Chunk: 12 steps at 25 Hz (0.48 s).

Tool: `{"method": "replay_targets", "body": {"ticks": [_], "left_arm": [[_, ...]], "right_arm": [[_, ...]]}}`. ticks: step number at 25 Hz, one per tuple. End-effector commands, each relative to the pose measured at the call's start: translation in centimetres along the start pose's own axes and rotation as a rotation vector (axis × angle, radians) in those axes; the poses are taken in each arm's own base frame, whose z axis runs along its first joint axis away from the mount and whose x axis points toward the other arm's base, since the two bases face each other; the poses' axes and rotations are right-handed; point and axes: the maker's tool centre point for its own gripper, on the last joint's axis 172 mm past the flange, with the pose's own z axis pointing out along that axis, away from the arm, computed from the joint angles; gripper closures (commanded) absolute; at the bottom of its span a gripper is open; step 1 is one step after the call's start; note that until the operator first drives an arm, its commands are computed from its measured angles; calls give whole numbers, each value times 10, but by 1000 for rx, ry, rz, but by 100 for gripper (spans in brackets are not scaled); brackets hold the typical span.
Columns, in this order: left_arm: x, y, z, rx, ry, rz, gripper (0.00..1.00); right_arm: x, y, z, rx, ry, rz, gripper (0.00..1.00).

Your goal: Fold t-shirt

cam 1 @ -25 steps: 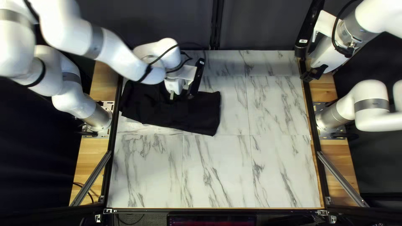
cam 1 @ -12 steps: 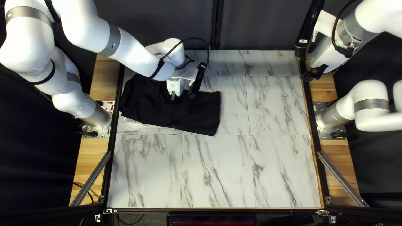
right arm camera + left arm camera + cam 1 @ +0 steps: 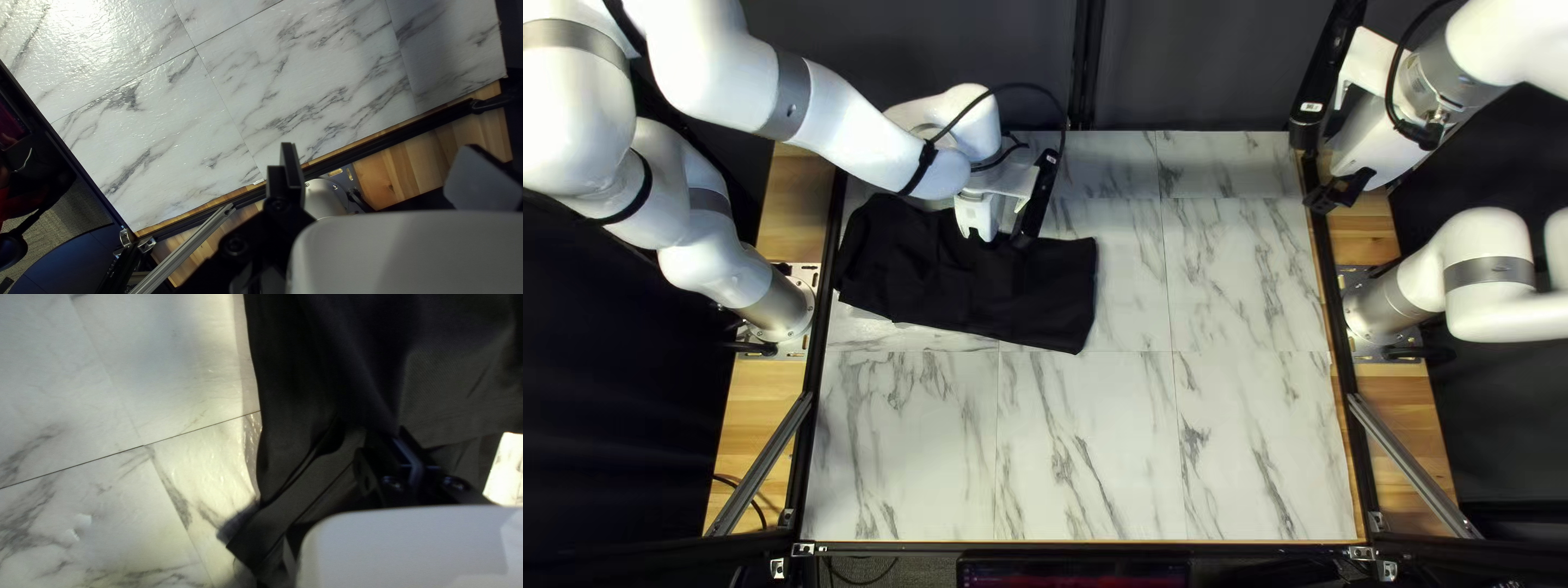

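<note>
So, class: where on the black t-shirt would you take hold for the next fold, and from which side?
Probably its far long edge, coming down from above on the far side. The t-shirt lies flat on the table as a wide band, so only an edge offers cloth to pinch, and the left gripper is right at that edge.

Black t-shirt lies folded in a rough rectangle on the far left part of the marble table. Left gripper is down at its far edge, mid-length. Right arm sits off the table's right edge, well apart.
</note>
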Motion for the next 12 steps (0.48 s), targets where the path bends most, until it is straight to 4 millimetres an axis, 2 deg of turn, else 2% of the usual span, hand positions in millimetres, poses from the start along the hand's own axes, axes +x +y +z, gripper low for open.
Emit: {"method": "replay_targets", "body": {"ticks": [1, 12], "left_arm": [[0, -8, -7, 14, -2, -2, 100], [-13, -28, -19, 59, -43, -20, 100]], "right_arm": [[0, 0, 0, 0, 0, 0, 0], [0, 0, 0, 0, 0, 0, 0]]}}
